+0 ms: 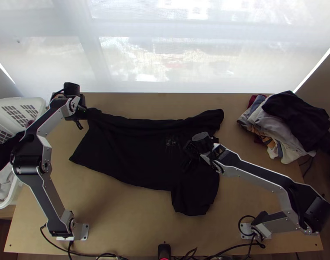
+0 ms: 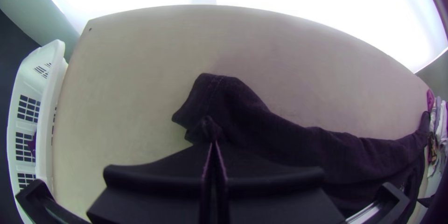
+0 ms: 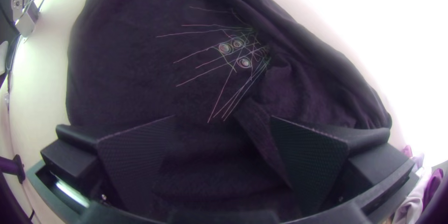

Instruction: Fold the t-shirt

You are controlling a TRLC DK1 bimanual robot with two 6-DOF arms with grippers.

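Observation:
The black t-shirt lies partly spread and wrinkled on the table, its far edge rolled or bunched, with one part hanging toward the near side. At its far left corner is my left gripper. In the left wrist view, my left gripper is shut on a bit of the shirt near a hemmed end. Over the shirt's right part stands my right gripper. The right wrist view has my right gripper open above the shirt, near its thin-lined print, with fingers wide apart.
A white basket with clothes in it stands beyond the table's left edge. A pile of clothes lies at the table's far right. Bare wood of the table shows on the near side, where cables run along the edge.

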